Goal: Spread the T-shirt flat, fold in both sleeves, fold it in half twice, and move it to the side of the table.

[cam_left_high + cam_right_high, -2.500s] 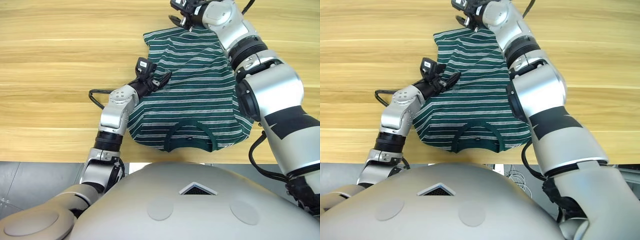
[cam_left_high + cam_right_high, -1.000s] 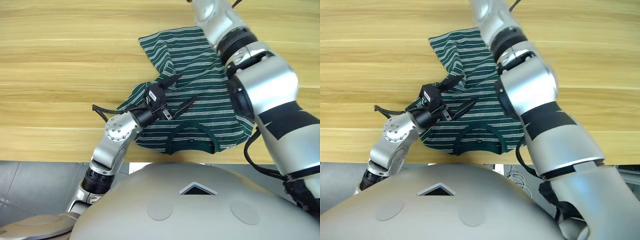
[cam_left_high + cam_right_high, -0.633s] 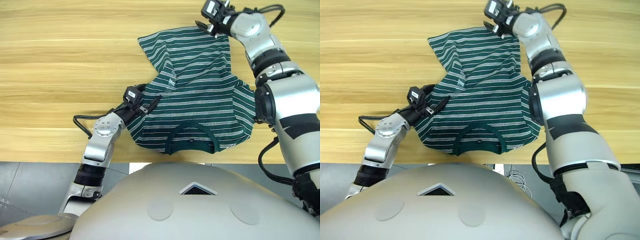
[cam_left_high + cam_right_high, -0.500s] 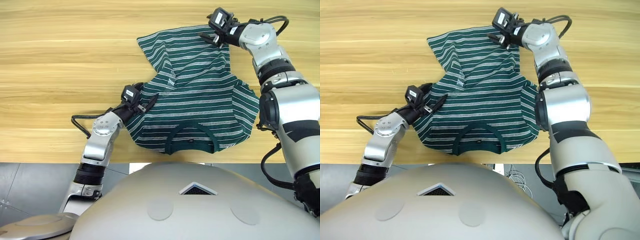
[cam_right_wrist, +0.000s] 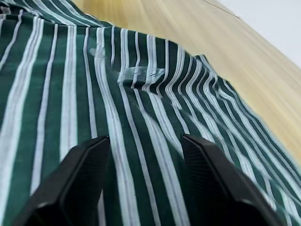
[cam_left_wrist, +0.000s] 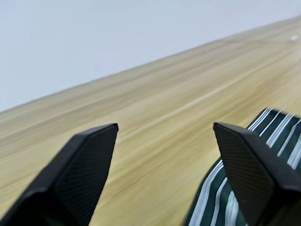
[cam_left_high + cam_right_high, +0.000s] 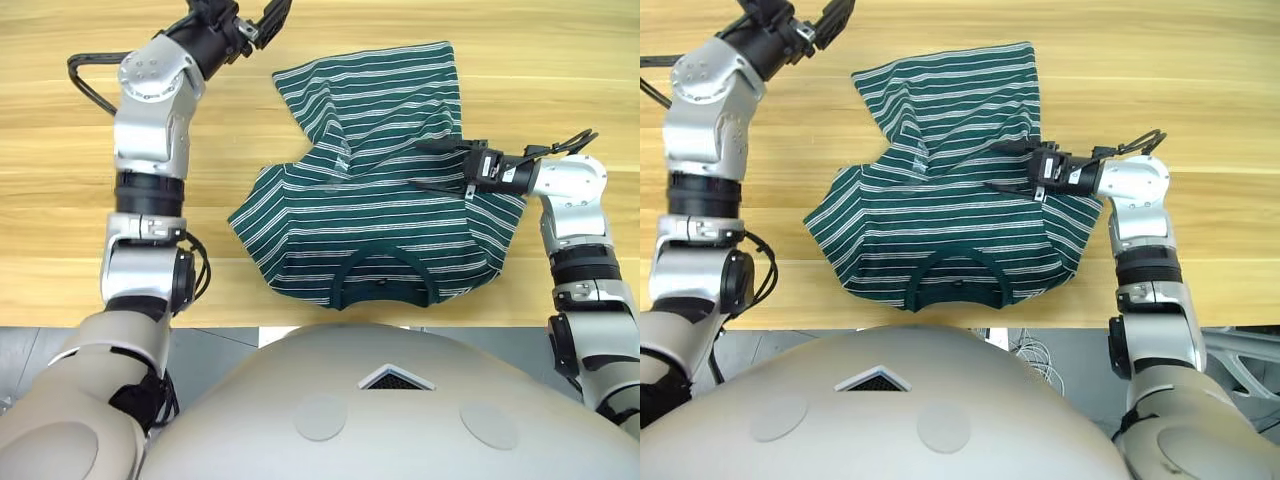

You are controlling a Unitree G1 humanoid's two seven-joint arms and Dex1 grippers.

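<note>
Light wooden table (image 7: 560, 60) — on it a rumpled green-and-white striped T-shirt (image 7: 370, 215), collar toward the near edge

The left gripper (image 7: 242, 12) runs off the top edge, its fingertips cut away. The T-shirt (image 7: 380, 210) folds over itself on its left side, hiding the cloth beneath. In the left wrist view it is blurred and cut by the edge.
</note>
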